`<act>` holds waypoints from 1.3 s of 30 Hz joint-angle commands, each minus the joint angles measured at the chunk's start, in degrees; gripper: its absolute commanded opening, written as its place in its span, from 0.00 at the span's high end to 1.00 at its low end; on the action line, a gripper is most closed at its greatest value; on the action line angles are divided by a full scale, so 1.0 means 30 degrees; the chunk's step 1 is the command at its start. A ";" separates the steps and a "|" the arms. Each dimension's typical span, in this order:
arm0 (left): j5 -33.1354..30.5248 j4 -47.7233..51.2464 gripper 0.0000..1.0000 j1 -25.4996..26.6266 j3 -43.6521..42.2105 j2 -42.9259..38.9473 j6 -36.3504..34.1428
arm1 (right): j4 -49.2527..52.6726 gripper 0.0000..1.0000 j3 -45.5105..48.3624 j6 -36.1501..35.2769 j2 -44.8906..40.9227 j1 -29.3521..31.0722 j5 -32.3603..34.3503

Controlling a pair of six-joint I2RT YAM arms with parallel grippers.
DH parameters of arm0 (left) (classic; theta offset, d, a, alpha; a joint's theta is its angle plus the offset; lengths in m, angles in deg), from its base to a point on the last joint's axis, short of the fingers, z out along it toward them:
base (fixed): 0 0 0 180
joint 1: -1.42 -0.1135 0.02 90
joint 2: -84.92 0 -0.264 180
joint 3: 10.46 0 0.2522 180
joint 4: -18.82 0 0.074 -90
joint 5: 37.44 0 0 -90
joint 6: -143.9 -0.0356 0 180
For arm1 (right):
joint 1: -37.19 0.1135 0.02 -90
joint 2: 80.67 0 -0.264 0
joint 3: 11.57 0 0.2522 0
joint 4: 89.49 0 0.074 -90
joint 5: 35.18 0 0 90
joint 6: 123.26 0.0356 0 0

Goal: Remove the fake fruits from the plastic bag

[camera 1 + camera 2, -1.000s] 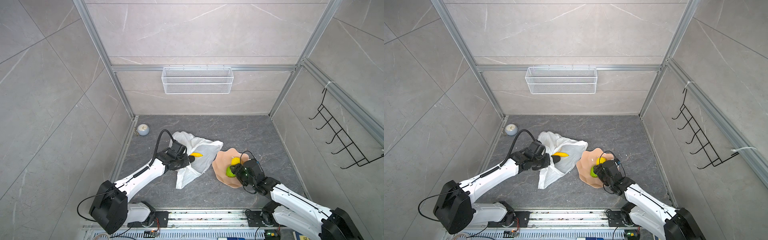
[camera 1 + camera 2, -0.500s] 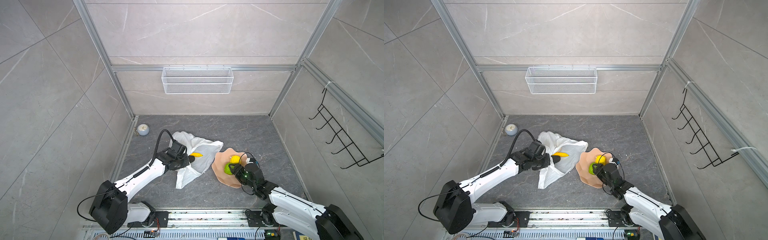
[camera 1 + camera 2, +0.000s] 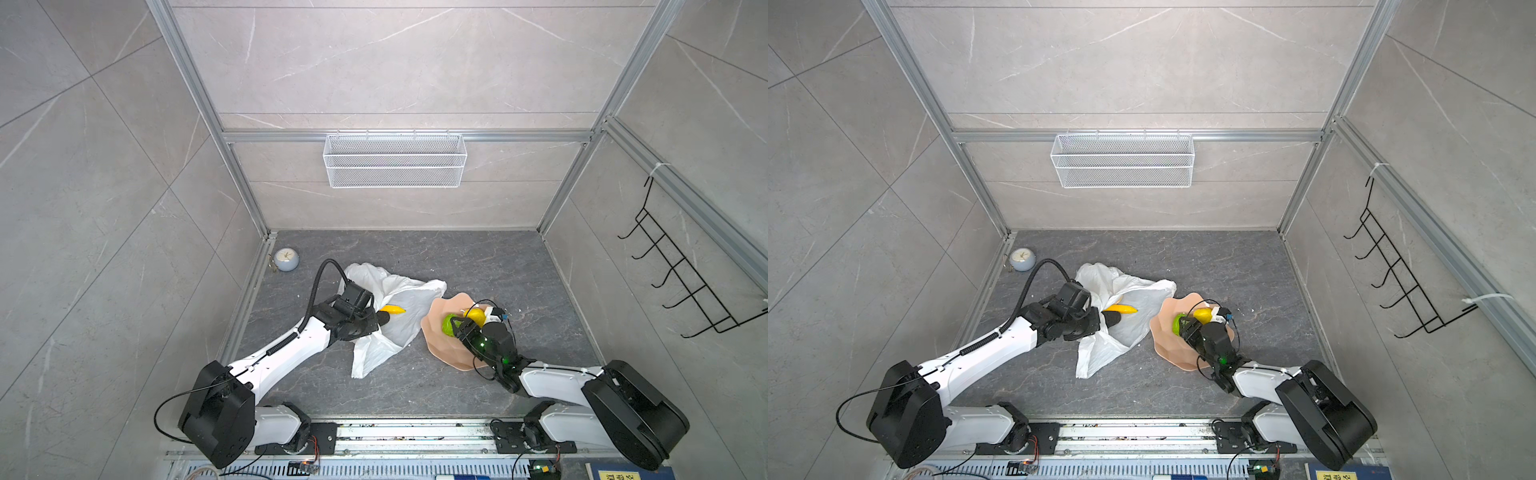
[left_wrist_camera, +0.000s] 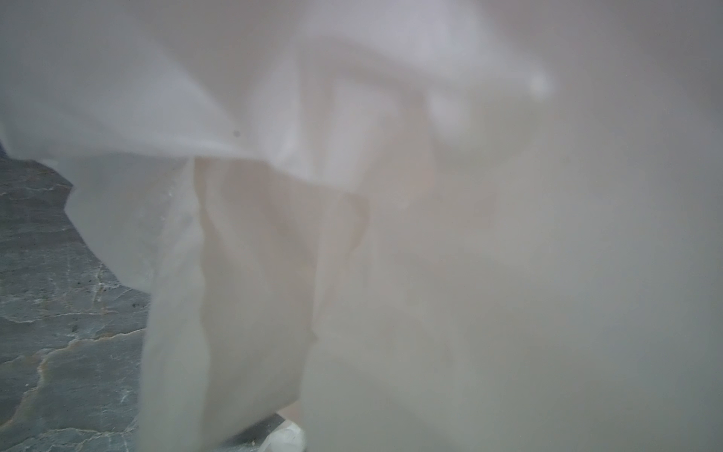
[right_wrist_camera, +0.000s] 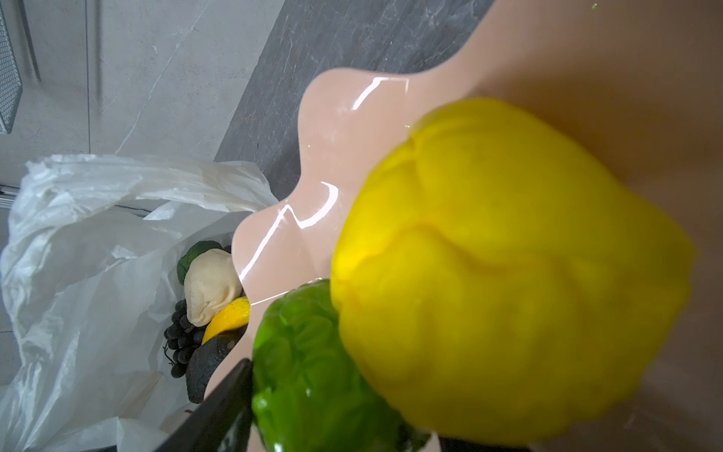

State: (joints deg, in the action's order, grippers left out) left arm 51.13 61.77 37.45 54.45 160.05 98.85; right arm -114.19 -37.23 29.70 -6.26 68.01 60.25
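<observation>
Shifted on the pink wavy plate [image 3: 440,353]: bumpy green fruit [image 3: 448,325], between wide right fingers [image 5: 219,411], grip unclear. Thin white plastic bag [image 3: 399,332], yellow banana [image 3: 392,309] inside, is pinched by shut left fingers [image 3: 376,320].

The plastic bag [image 4: 242,274], close and blurred, covers nearly the whole left wrist view.

Banana [image 3: 392,309] in the plastic bag [image 3: 409,332], plate [image 3: 440,351] just right of it, clock [image 3: 286,259] behind, left
</observation>
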 commanded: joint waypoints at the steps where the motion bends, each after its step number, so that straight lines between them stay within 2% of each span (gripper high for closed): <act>1: -0.0316 0.0372 1.00 0.0080 0.0817 -0.0479 -0.0364 | 0.0089 0.24 0.0406 -0.0594 -0.0329 -0.0081 0.0421; 5: -0.0351 0.0344 1.00 0.0067 0.0832 -0.0413 -0.0401 | 0.0984 0.16 0.1055 -0.0168 -0.1508 -0.0081 0.0618; 15: -0.0432 0.0417 1.00 0.0073 0.0847 -0.0435 -0.0422 | 0.4191 0.14 0.0890 0.0083 -0.4288 -0.0081 0.0242; 24: -0.0787 0.0813 1.00 0.0060 0.0620 -0.0508 -0.0754 | 1.2655 0.15 -0.2849 -0.1162 -0.7317 -0.0052 -0.0826; 30: -0.1513 0.1393 1.00 -0.0086 -0.0039 -0.1176 -0.0996 | 1.5847 0.18 -0.4959 -0.2596 -0.7885 0.0160 -0.1646; 34: -0.1757 0.1495 1.00 -0.0321 -0.0704 -0.1699 -0.0822 | 1.6480 0.21 -0.6683 -0.3396 -0.7228 0.1522 -0.1600; 39: -0.0973 0.1213 1.00 -0.1273 -0.1572 -0.2174 -0.0671 | 1.5868 0.23 -0.9647 -0.5821 -0.3858 0.5165 -0.0489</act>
State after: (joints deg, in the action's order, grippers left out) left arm 47.93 64.48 35.14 50.70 155.18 97.26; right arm -67.22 -61.54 18.36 -22.45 79.34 57.21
